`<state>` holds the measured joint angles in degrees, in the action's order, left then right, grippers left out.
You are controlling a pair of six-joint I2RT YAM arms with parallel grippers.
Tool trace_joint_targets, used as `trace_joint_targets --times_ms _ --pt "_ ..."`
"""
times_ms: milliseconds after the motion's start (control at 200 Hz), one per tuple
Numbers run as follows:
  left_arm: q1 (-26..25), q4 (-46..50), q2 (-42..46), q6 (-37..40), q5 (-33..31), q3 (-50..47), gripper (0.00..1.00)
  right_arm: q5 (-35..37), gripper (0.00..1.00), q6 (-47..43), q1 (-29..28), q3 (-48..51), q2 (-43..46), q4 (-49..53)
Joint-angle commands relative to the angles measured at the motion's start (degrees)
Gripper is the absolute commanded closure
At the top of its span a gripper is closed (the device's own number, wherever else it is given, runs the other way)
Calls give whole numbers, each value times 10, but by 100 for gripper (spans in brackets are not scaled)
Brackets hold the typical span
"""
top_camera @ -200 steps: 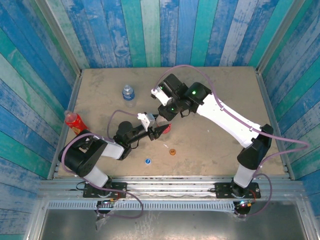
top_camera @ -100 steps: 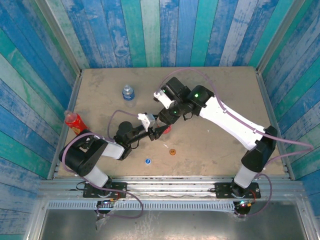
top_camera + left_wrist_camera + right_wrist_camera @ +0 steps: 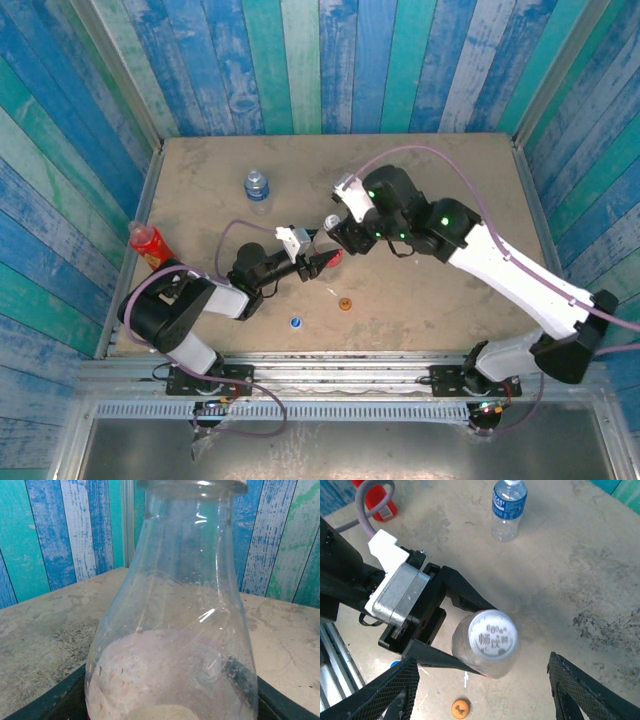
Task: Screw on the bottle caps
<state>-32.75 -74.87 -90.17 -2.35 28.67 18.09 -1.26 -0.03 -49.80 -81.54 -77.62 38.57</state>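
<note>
My left gripper (image 3: 318, 260) is shut on the clear bottle with the red label (image 3: 333, 258), holding it upright on the table. Its glass body (image 3: 170, 630) stands between the dark left fingers (image 3: 60, 702). A white cap (image 3: 493, 635) sits on this bottle's neck. My right gripper (image 3: 482, 680) hovers above the cap, open, its mesh fingers (image 3: 395, 690) wide apart and clear of the cap. An orange cap (image 3: 345, 303) and a blue cap (image 3: 296, 322) lie loose on the table in front. The blue-label bottle (image 3: 257, 186) stands at the back left, and the red bottle (image 3: 148, 241) by the left wall.
A thin white scrap (image 3: 332, 292) lies just behind the orange cap (image 3: 460, 708). Striped walls close in the table (image 3: 450, 170) on three sides. The blue-label bottle (image 3: 508, 507) stands well away from both grippers.
My right gripper has opened, let go of the white cap and drawn back from the bottle; its arm has swung to the right. The left gripper and its bottle have not moved.
</note>
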Motion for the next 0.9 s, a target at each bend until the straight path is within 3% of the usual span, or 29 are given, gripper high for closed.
trace_joint_targets --times_ms 0,265,591,891 --pt "-3 34 -11 8 6 6 36 12 31 18 2 66 37 -130" --pt "-3 39 -6 11 5 6 36 16 36 32 8 152 60 -229" --pt "-3 39 -10 9 7 6 36 -4 53 37 22 161 54 -228" --pt "-3 45 -5 12 7 6 36 -27 54 38 25 159 42 -226"
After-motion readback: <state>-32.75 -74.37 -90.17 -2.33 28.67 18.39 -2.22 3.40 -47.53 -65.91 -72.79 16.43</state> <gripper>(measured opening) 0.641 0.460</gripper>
